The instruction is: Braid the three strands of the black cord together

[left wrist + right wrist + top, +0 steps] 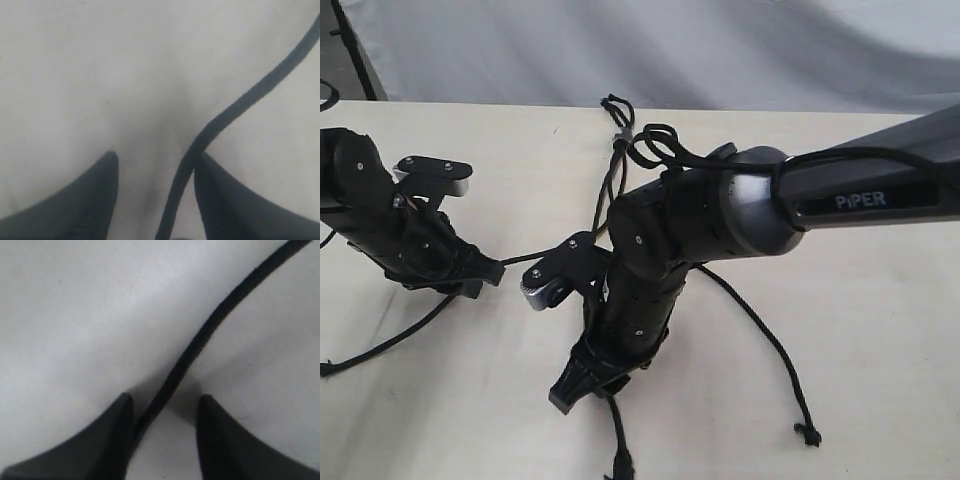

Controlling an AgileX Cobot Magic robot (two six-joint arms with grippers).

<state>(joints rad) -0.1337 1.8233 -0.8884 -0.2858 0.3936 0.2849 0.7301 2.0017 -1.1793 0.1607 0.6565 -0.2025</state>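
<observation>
Okay, L claw (157, 154) low over the tabletop (880, 330), jaws spread, 1st strand (240, 102) running betw. them, hugging one finger. Centre: R claw (166, 396) jaws parted too, 2nd strand (210, 325) threading the gap, not pinched. 3rd strand (760, 335) lies loose far R. Grey band (620, 133) sits near tabletop's far edge.

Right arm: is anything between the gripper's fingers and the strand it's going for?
Nothing visible does. In the right wrist view the strand lies on the table and runs straight into the gap of the right gripper, whose jaws stand apart; it passes close to one finger.
</observation>
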